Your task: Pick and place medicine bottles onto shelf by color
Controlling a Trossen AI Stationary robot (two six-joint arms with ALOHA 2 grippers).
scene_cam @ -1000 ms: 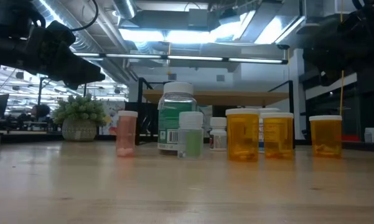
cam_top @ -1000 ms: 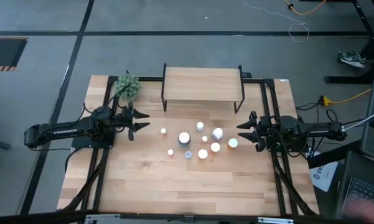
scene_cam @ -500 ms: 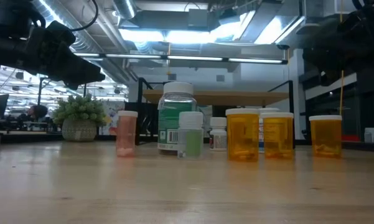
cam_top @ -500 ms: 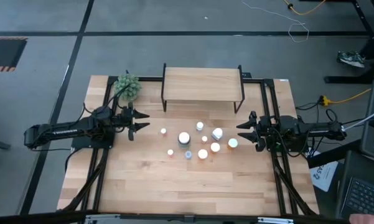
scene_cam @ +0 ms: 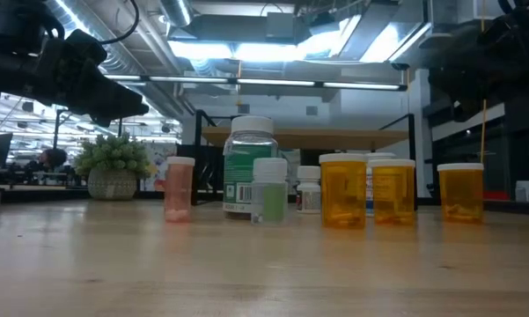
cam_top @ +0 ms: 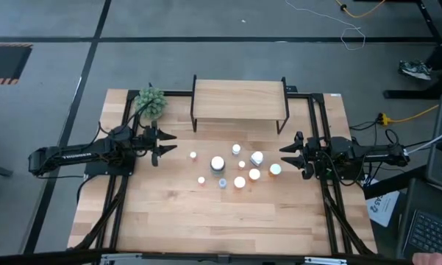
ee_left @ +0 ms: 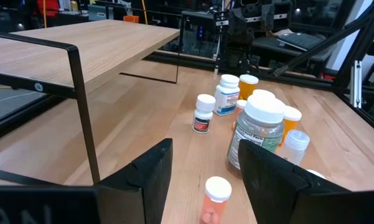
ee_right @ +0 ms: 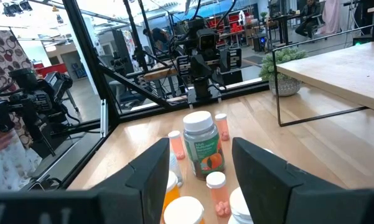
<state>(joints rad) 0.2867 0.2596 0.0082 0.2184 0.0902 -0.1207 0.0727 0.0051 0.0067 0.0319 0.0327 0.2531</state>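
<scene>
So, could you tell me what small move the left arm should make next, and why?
Probably ease the open left end effector toward the pink bottle, the nearest one to it. All bottles stand on the table, the shelf is bare, and the right end effector waits open.

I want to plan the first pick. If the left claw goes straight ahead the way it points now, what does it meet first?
Probably the small pink bottle, which stands just ahead of the open left claw. The large green bottle is behind it; depth is uncertain.
</scene>
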